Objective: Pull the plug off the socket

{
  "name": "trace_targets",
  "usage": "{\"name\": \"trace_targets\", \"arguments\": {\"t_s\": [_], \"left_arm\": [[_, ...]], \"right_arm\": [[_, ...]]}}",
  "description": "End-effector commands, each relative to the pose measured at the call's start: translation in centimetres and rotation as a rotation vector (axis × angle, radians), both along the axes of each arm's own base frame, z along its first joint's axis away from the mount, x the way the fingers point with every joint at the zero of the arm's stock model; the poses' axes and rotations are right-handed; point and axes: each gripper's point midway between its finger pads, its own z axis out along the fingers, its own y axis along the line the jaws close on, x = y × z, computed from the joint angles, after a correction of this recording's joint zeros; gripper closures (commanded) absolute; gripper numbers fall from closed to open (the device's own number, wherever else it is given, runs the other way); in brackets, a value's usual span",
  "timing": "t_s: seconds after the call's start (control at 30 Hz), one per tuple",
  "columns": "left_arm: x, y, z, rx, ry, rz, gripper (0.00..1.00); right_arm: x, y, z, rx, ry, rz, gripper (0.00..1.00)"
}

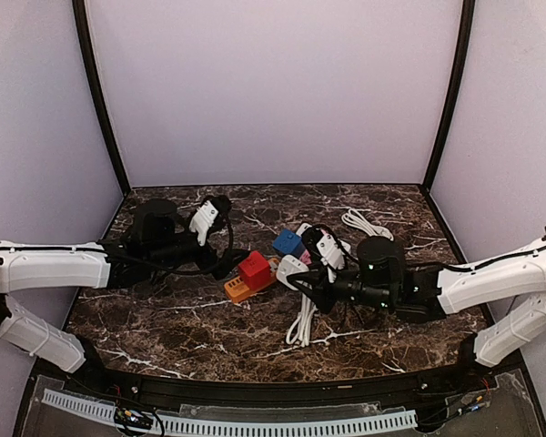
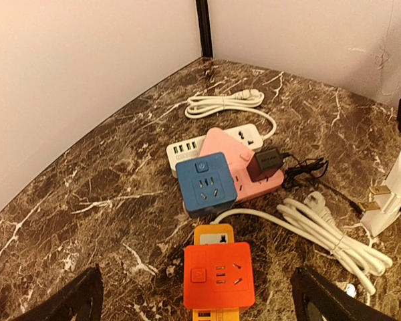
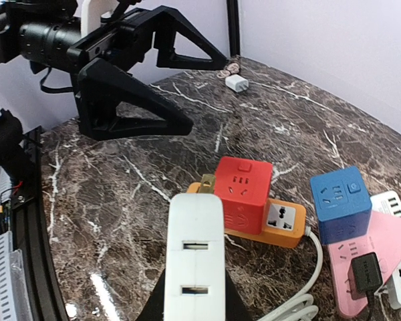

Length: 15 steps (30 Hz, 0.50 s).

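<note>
A white plug (image 3: 195, 261) with brass prongs sits in my right gripper (image 3: 195, 302), which is shut on it. The plug hangs free, just short of the red cube socket (image 3: 242, 190). That cube stands on an orange power strip (image 3: 281, 224). From above, the right gripper (image 1: 302, 280) holds the plug (image 1: 291, 268) to the right of the red cube (image 1: 253, 268). My left gripper (image 2: 197, 277) is open and empty. It hovers to the left of the red cube (image 2: 217, 274), not touching it. The plug also shows at the right edge of the left wrist view (image 2: 394, 194).
A blue cube socket (image 2: 205, 182), a pink strip (image 2: 237, 150) with a black adapter (image 2: 267, 160) plugged in, and a white USB strip (image 2: 194, 146) lie behind the red cube. White cables lie coiled to the right (image 2: 334, 234) and at the back (image 2: 224, 101). A small white charger (image 3: 237, 83) lies far left.
</note>
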Motion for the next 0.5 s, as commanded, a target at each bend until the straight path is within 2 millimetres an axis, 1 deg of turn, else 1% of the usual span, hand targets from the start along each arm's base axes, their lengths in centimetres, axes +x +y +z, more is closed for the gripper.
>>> {"name": "trace_targets", "arguments": {"t_s": [0.0, 0.1, 0.17, 0.2, 0.23, 0.27, 0.3, 0.33, 0.37, 0.47], "left_arm": [[-2.8, -0.6, 1.1, -0.054, 0.058, -0.106, 0.01], [-5.5, -1.9, 1.9, -0.077, 0.063, -0.228, 0.05], [-7.8, -2.8, 2.0, -0.061, 0.058, -0.314, 0.08], [-8.5, -2.9, 1.6, -0.031, 0.051, -0.343, 0.09], [-9.7, -3.3, 1.5, -0.010, 0.025, -0.387, 0.12], [-10.3, -3.2, 1.5, 0.005, 0.016, -0.399, 0.13], [-11.4, -3.4, 0.9, 0.025, 0.003, -0.429, 0.16], [-11.8, -3.3, 1.2, 0.029, -0.016, -0.429, 0.17], [-12.6, -3.4, 0.9, 0.039, -0.027, -0.451, 0.19], [-14.0, -3.3, 2.0, 0.006, -0.080, -0.467, 0.20]], "right_arm": [[-2.5, 0.7, 2.8, 0.078, -0.033, 0.162, 1.00], [-3.2, 0.8, 3.5, 0.085, -0.051, 0.205, 1.00], [-3.5, 0.7, 3.9, 0.088, -0.062, 0.224, 1.00], [-3.6, 0.7, 4.1, 0.089, -0.067, 0.234, 1.00], [-3.7, 0.7, 4.3, 0.090, -0.071, 0.240, 1.00], [-3.7, 0.6, 4.4, 0.090, -0.075, 0.240, 1.00], [-3.7, 0.6, 4.6, 0.091, -0.078, 0.235, 1.00], [-3.6, 0.5, 4.8, 0.092, -0.080, 0.230, 1.00], [-3.6, 0.5, 5.0, 0.093, -0.082, 0.228, 1.00], [-3.6, 0.6, 5.1, 0.096, -0.081, 0.230, 1.00]]}}
